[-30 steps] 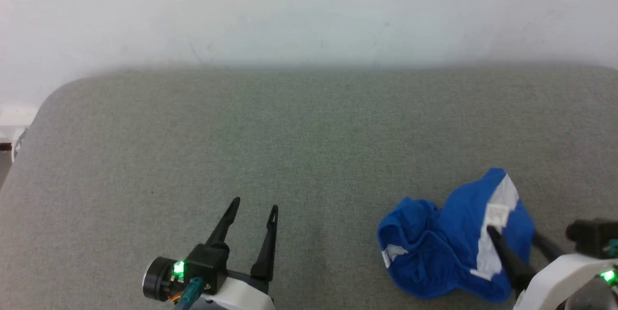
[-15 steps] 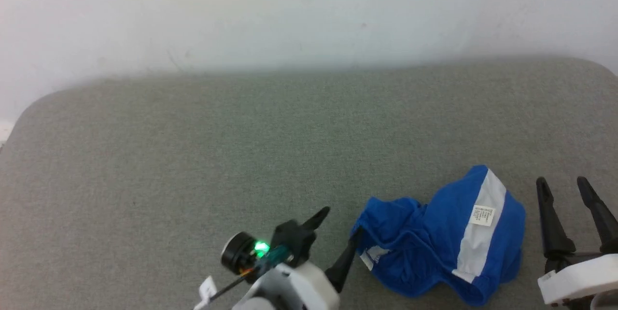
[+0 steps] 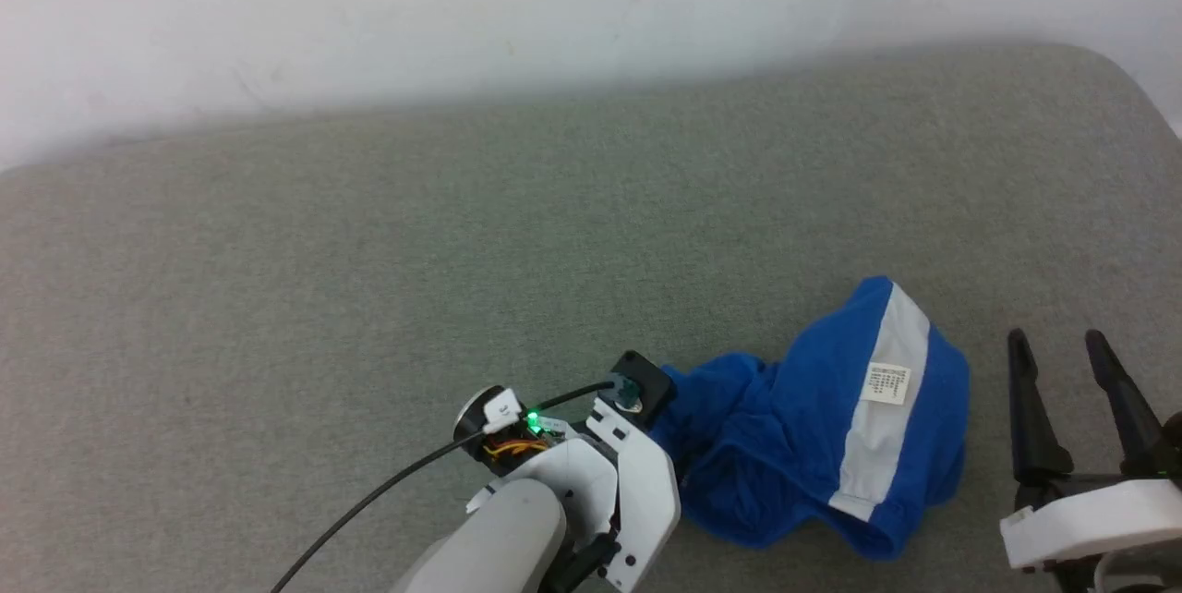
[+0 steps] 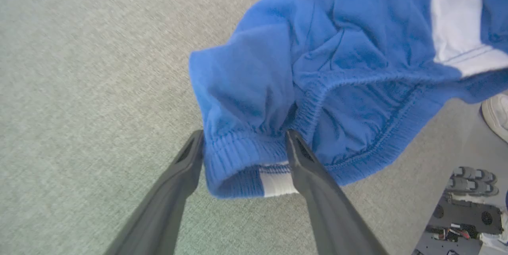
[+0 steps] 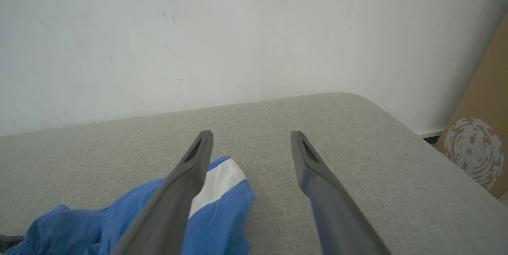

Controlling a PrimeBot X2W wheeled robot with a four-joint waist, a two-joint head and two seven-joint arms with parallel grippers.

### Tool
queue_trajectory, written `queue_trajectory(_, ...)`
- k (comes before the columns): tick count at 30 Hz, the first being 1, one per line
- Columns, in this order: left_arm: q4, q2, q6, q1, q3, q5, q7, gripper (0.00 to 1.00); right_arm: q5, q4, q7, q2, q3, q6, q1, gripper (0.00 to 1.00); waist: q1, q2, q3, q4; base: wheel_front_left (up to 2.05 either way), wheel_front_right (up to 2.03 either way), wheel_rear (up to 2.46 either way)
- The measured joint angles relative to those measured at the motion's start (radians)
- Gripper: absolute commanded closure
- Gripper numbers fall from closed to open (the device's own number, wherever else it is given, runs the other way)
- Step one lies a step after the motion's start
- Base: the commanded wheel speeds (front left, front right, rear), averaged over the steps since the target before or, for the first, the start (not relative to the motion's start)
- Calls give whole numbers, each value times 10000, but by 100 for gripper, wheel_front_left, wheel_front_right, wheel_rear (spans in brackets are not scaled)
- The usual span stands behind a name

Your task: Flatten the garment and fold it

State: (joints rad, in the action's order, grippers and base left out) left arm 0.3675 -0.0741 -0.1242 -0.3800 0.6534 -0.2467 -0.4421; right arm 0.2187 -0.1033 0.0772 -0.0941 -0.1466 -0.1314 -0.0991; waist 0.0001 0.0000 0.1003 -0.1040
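Note:
The garment (image 3: 794,427), crumpled bright blue shorts with a white side stripe and a small white tag, lies on the grey padded surface (image 3: 369,279) at the front right. In the head view my left wrist (image 3: 628,473) is against the garment's left edge and hides the fingers. In the left wrist view my left gripper (image 4: 245,136) is open, with a gathered fold of the waistband (image 4: 238,155) between its fingers (image 4: 182,171). My right gripper (image 3: 1057,348) stands open just right of the garment, apart from it and holding nothing. From the right wrist, the right gripper (image 5: 251,134) has the garment (image 5: 222,175) at its lower left.
A white wall (image 3: 554,2) runs behind the surface. The surface's rounded right corner (image 5: 369,104) drops away to a brown cardboard box (image 5: 476,143). A white shoe (image 4: 496,116) and dark robot base parts (image 4: 464,215) show on the floor past the near edge.
The head camera has turned right. My left arm has swung right to the garment's left edge. My right gripper has come off the garment and now stands beside it.

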Motion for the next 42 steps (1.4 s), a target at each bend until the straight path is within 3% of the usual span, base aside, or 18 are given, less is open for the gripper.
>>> queue_trajectory(2,234,-77,0,-175,230,-8,-297,0,-8,75,75,38,84,0,52,0,0,0,124,-101,0,0,0)
queue_trajectory(3,339,-136,0,-231,395,-65,-474,9,-8,121,128,59,127,0,103,0,0,0,183,-148,0,0,0)
queue_trajectory(5,441,-267,0,-306,713,-337,-773,100,-8,188,174,94,188,0,180,0,0,0,297,-227,0,0,0)
queue_trajectory(11,155,-709,-40,-433,755,-809,-242,100,-10,449,424,174,117,0,342,0,0,0,399,-265,0,0,0)
queue_trajectory(23,-1421,-2694,1655,-935,-1697,-504,2842,100,-127,556,472,267,128,2,331,0,-2,0,-379,369,0,0,0)
queue_trajectory(28,-1336,-3227,1958,-922,-2452,-704,3306,100,-125,639,470,305,295,0,335,0,-3,0,-369,694,0,0,0)
queue_trajectory(29,-1149,-3300,1958,-902,-2523,-779,3277,90,-125,658,468,309,332,0,339,0,-2,0,-320,729,0,0,0)
queue_trajectory(30,-941,-3323,1958,-870,-2592,-892,3267,55,-125,692,468,313,355,2,349,0,-2,0,-262,755,0,0,0)
queue_trajectory(31,-700,-3363,1958,-813,-2615,-951,3248,0,-125,731,470,314,397,0,371,0,-1,0,-197,776,0,0,0)
queue_trajectory(42,819,-3080,2334,-394,-3168,-1423,4732,0,-157,1076,474,293,614,0,585,0,-1,0,-99,1157,0,0,0)
